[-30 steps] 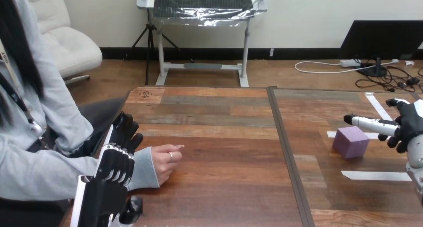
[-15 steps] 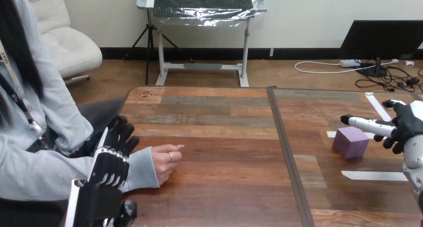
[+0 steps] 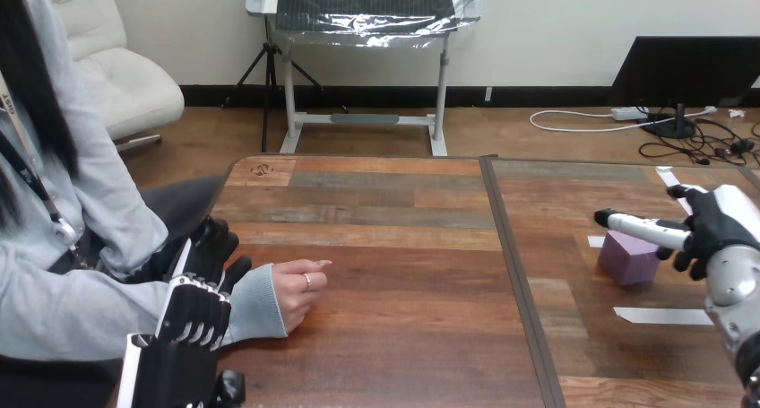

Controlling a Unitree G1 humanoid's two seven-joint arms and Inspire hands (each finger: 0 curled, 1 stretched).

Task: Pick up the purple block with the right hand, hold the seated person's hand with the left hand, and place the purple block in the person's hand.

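The purple block point(image 3: 630, 258) sits on the right half of the table, near a strip of white tape. My right hand point(image 3: 717, 230) hovers at the block's right, nearly closed, with one straight finger point(image 3: 636, 228) reaching left over the block's top; I cannot tell whether it touches. The person's hand point(image 3: 298, 289) rests on the table at the left, loosely curled, knuckles up. My left hand point(image 3: 197, 305) is open just left of their grey sleeve cuff point(image 3: 254, 302), fingers straight and pointing away from me across the forearm. It overlaps the cuff without curling round it.
A dark seam point(image 3: 515, 282) runs front to back between the two table halves. White tape strips point(image 3: 668, 316) lie on the right half around the block. The person's forearm and torso take up the table's left edge.
My right hand has moved left, so its straight finger now reaches further across the block. My left hand has drawn back slightly toward me. The person's hand and the block have not moved.
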